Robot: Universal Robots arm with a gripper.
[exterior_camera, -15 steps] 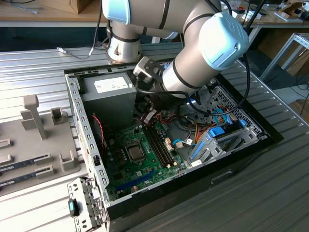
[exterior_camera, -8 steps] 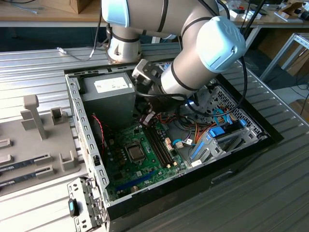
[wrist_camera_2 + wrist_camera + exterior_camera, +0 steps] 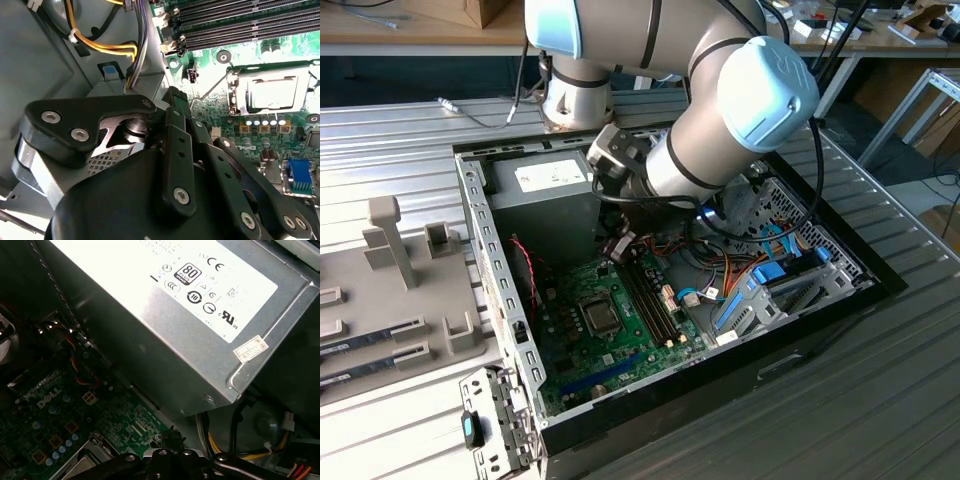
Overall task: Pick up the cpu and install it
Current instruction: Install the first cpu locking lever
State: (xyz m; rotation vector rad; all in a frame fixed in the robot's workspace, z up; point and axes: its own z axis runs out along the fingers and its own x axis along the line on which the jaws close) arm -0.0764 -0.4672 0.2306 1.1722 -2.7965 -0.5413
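Note:
The cpu (image 3: 272, 93) is a dull silver square lying flat inside the hinged metal socket frame (image 3: 240, 90) on the green motherboard (image 3: 200, 70). In the exterior view the socket (image 3: 601, 316) sits mid-board inside the open computer case. My gripper (image 3: 172, 96) hangs above the board beside the socket, a short way from the cpu and not touching it. Its black fingers look shut together with nothing seen between them. The first wrist view shows the gripper (image 3: 170, 439) tip just off the corner of the grey power-supply box (image 3: 190, 325).
The arm (image 3: 720, 120) reaches down into the case over the power-supply box (image 3: 545, 180). Black memory slots (image 3: 240, 25) run next to the socket. Yellow and black cables (image 3: 100, 47) cross behind the gripper. Case walls (image 3: 485, 250) ring the board. Grey holder fixtures (image 3: 390, 240) stand at the exterior view's left.

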